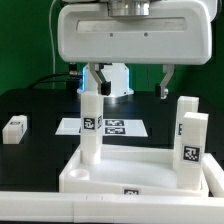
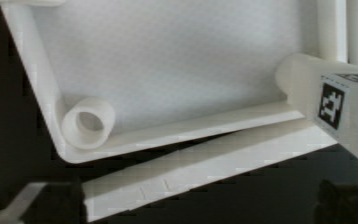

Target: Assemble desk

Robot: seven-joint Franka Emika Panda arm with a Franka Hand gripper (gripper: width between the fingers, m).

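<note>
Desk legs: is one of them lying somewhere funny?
Yes. One leg lies on its side on the black table, at the exterior view's left, apart from the tabletop, while the other three stand upright.

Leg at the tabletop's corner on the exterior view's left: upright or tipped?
Upright: the leg stands vertical in the tabletop corner.

No words, nos. or brand names legible anywhere. Only signs = b/w square code tags, pattern only. Two on first leg point(image 1: 91, 122), exterior view's left, standing on tabletop panel point(image 1: 140, 168). One on second leg point(image 1: 193, 148), exterior view's right. One on panel's front rim. Several on marker board point(image 1: 125, 127), mid-desk point(image 1: 30, 105). Wrist view: two tags on a leg point(image 2: 341, 100).
</note>
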